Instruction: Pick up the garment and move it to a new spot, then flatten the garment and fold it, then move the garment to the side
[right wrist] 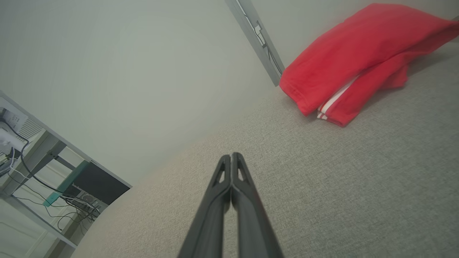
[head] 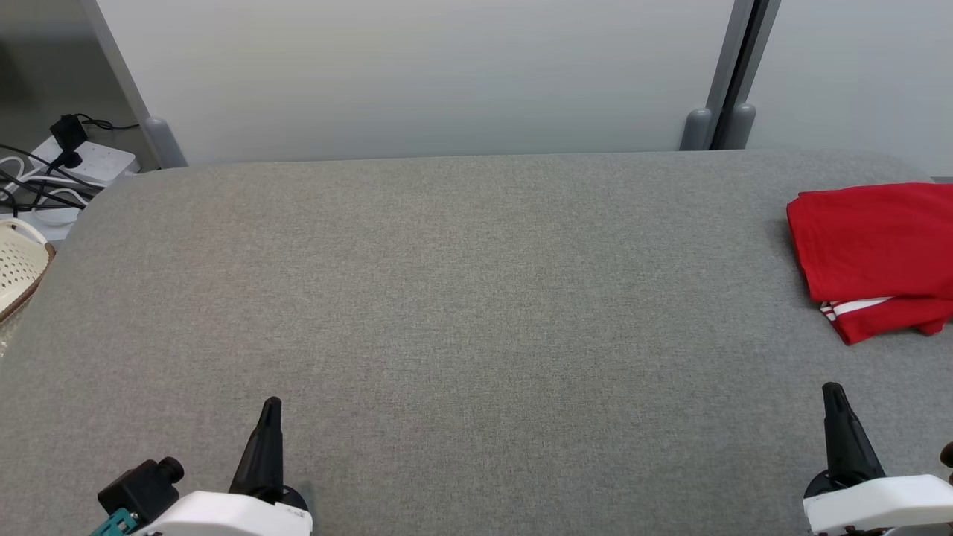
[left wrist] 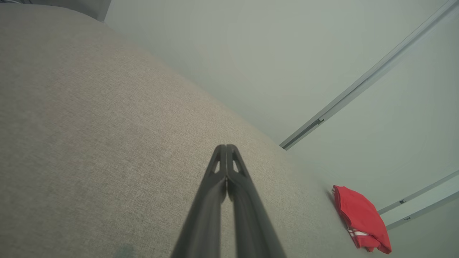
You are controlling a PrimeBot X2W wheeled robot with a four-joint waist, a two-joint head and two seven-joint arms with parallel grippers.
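The garment (head: 871, 253) is red with white stripes and lies folded at the far right of the grey table (head: 447, 298), partly cut off by the view's edge. The left wrist view has the garment (left wrist: 362, 218) at its lower right, and in the right wrist view the garment (right wrist: 358, 57) is at the upper right. My left gripper (head: 272, 406) hovers near the table's front edge at the lower left, shut and empty, fingertips pressed together (left wrist: 226, 147). At the lower right my right gripper (head: 832, 391) is likewise shut on nothing (right wrist: 231, 154), a short way in front of the garment.
A pale wall panel (head: 417, 74) with grey posts stands behind the table. Off the table's left edge are a cream perforated basket (head: 18, 268) and a white power strip with black cables (head: 82, 160).
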